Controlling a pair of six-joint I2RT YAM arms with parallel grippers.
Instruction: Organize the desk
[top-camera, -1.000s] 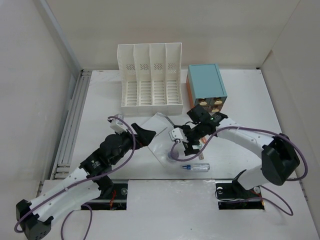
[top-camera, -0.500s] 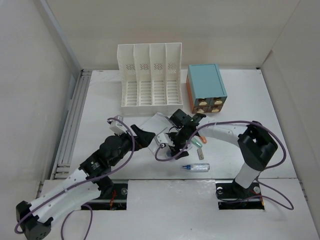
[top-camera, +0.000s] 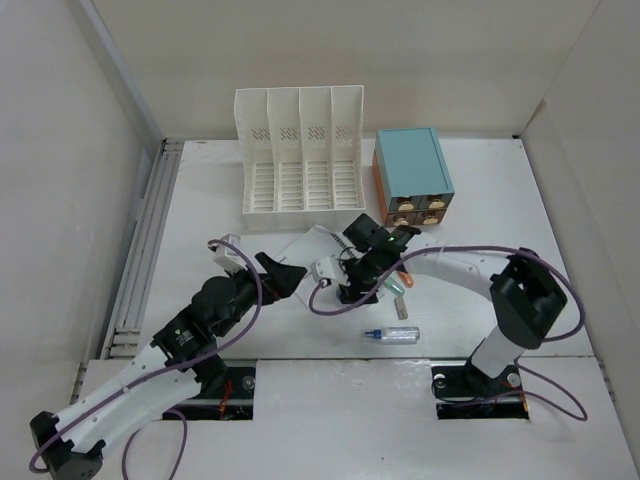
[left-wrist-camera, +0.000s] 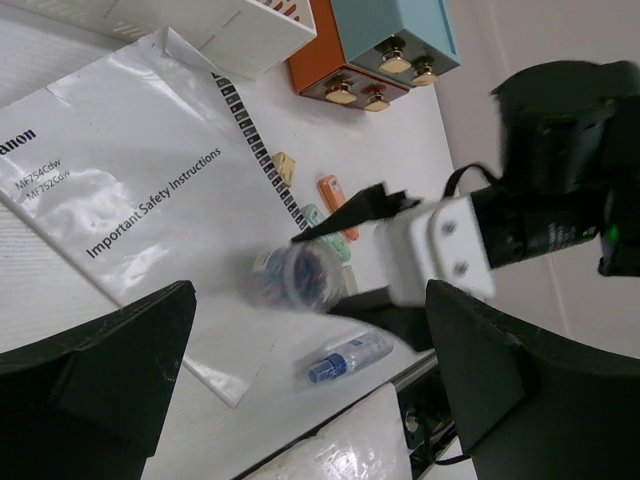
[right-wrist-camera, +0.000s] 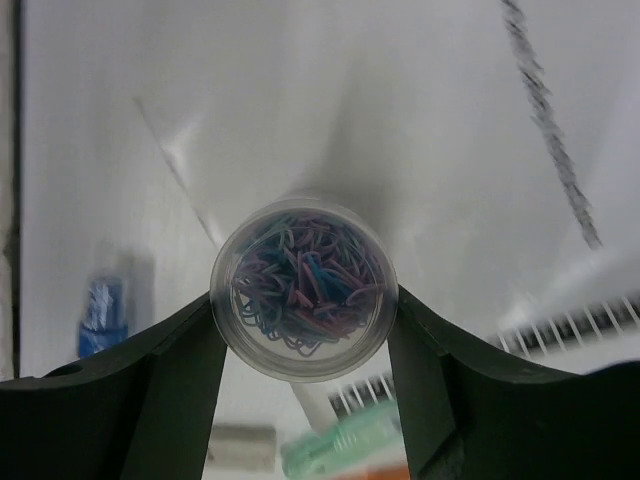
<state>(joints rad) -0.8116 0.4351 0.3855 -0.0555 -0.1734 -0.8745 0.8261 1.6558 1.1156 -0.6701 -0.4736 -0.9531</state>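
The desk (top-camera: 480, 200) is the broad white tabletop. My right gripper (top-camera: 350, 287) is shut on a clear round tub of coloured paper clips (right-wrist-camera: 305, 300), one finger on each side, over the plastic-sleeved manual (top-camera: 308, 250). The tub also shows in the left wrist view (left-wrist-camera: 300, 275), above the manual (left-wrist-camera: 130, 190). My left gripper (top-camera: 280, 275) is open and empty, hovering over the manual's left edge; its fingers (left-wrist-camera: 100, 380) stand wide apart.
A white slotted file rack (top-camera: 300, 165) and a teal box with orange drawers (top-camera: 412, 175) stand at the back. A small blue-capped bottle (top-camera: 392, 335) lies near the front edge. Small orange and green items (top-camera: 398, 287) lie right of the manual.
My right gripper has come down a little onto the paper clip tub and closed round it. My left arm has drawn back slightly.
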